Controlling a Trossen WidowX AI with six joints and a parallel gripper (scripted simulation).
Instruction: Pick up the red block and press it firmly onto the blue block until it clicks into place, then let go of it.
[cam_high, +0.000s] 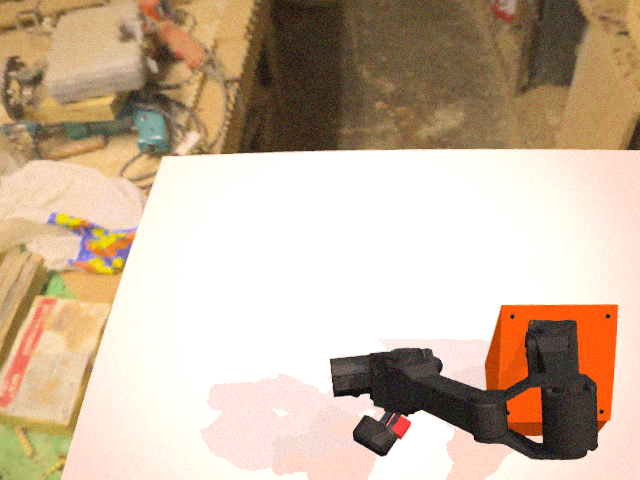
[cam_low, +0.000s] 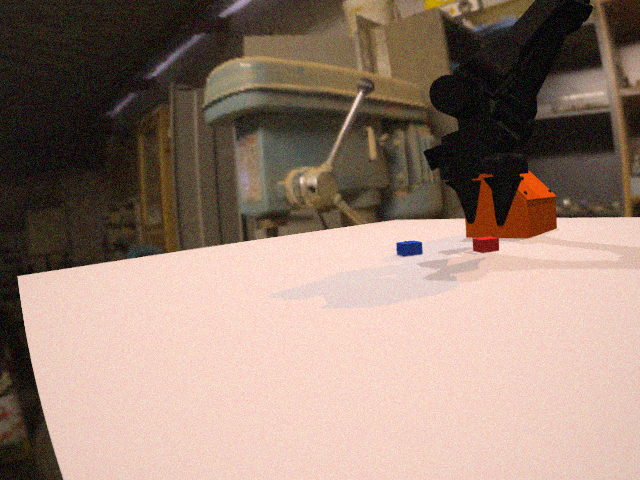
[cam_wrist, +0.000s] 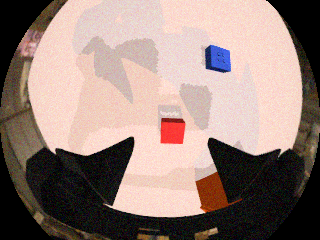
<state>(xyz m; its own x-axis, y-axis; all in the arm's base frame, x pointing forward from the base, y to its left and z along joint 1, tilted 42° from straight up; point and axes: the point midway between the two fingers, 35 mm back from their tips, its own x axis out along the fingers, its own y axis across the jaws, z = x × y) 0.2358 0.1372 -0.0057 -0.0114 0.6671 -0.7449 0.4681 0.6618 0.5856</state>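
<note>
Hovering over the smooth, pale tabletop (cam_high: 320, 248) (cam_low: 330, 361) (cam_wrist: 125, 200), the matte-black, parallel-jaw gripper (cam_low: 486, 223) (cam_wrist: 172, 142) points downward, its tapering, wedge-shaped fingers wide apart with nothing between them. Below the fingertips sits the small, box-shaped red block (cam_high: 401, 427) (cam_low: 485, 244) (cam_wrist: 172, 131), flat-sided and resting on the tabletop. The small, rectangular blue block (cam_low: 409, 248) (cam_wrist: 218, 59) lies apart from it (little round studs dot its top). Farther back in the exterior view stands the bright orange, slope-sided pedestal (cam_high: 558, 312) (cam_low: 540, 219) (cam_wrist: 212, 190), and beyond that a rounded, blue-green metal machine (cam_low: 310, 139) with a slim, shiny lever.
</note>
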